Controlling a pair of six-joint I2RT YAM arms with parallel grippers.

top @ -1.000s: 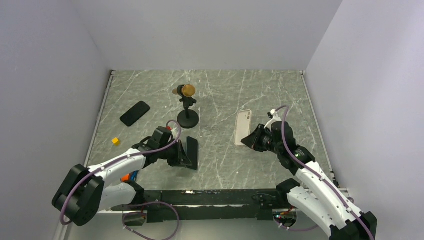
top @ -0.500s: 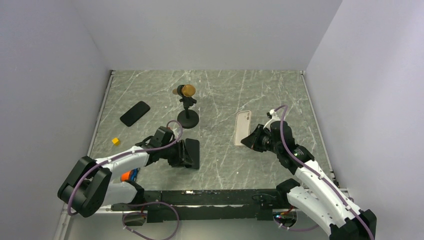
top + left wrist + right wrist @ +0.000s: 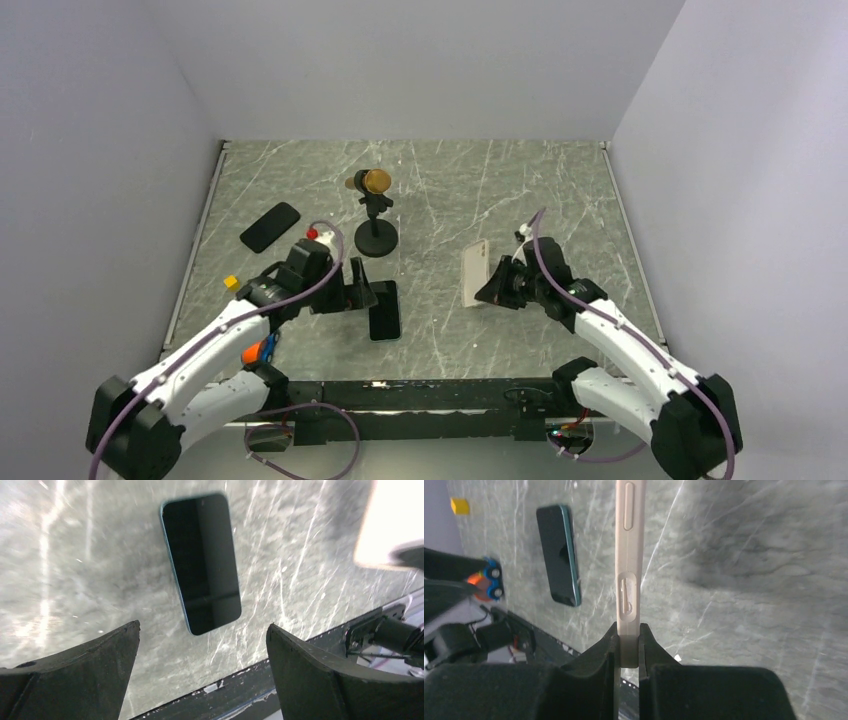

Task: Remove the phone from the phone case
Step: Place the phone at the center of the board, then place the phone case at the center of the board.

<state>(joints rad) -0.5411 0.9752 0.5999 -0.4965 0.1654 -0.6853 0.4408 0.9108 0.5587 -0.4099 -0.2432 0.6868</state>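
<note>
The phone, dark screen up with a teal edge, lies flat on the marble table near the front edge; it also shows as the phone and the phone. My left gripper hovers just left of it, open, with nothing between its fingers. The pale, empty phone case is held off the table on edge. My right gripper is shut on its lower end, and the right wrist view shows the case edge-on between the right gripper jaws.
A second dark phone lies at the back left. A microphone on a round black stand is behind the left gripper. A small yellow cube sits near the table's left edge. The black front rail runs close below the phone.
The left gripper opened and let go of the phone, which went from tilted to lying flat; the arm drew back left. The right gripper lowered the case a little.
</note>
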